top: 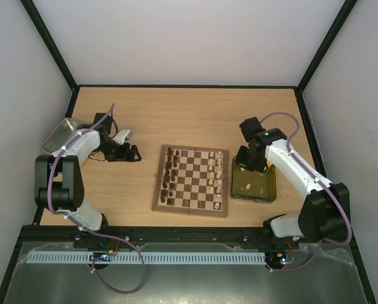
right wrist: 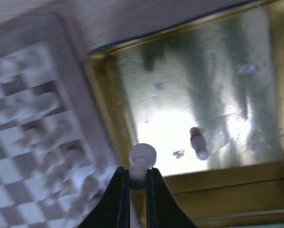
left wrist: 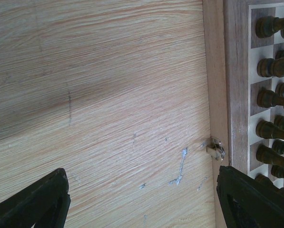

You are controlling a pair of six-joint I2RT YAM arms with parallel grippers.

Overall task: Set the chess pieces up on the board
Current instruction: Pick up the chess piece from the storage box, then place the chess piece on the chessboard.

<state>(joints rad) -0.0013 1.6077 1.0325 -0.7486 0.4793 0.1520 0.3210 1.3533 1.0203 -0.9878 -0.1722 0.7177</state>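
Above the tray (right wrist: 227, 185), downward-pointing right fingers (right wrist: 117, 199) pinch a pale piece (right wrist: 142, 159).

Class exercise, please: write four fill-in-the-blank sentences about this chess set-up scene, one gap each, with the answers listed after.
1. The right gripper is shut on a ___ chess piece.
2. The yellowish tray sits on the ___ side of the board.
3. The left gripper stands ___ above the table.
4. The pieces nearest the left gripper are ___ brown.
Answers: pale; right; open; dark.
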